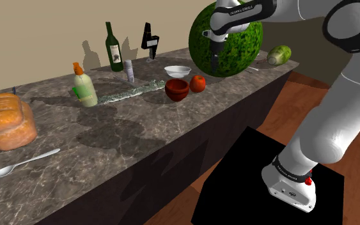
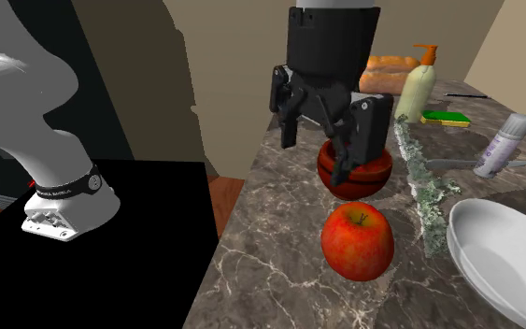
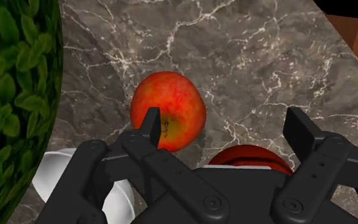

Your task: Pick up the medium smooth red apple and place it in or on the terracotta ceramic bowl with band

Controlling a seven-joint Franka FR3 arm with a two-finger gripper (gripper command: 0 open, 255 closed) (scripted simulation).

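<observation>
Glossy white arm (image 1: 325, 134), dark joints (image 1: 351, 22), black band (image 1: 292, 168) with white lettering, red button (image 1: 309, 181), all-black hand (image 2: 315, 157) with screws (image 3: 211, 202)

On the counter (image 1: 140, 128), in the shoulder view, the apple (image 1: 197, 83) lies just right of the bowl (image 1: 177, 89). The dish (image 1: 178, 70) stands behind both, and the melon (image 1: 236, 48) farther right. The gripper (image 1: 215, 64) hangs above apple and bowl, before the melon. Far left lie the loaf (image 1: 7, 121) and, before it, 1 spoon (image 1: 22, 163). The pump bottle (image 1: 84, 86) stands between loaf and bowl, the wine bottle (image 1: 114, 48) behind it.
</observation>
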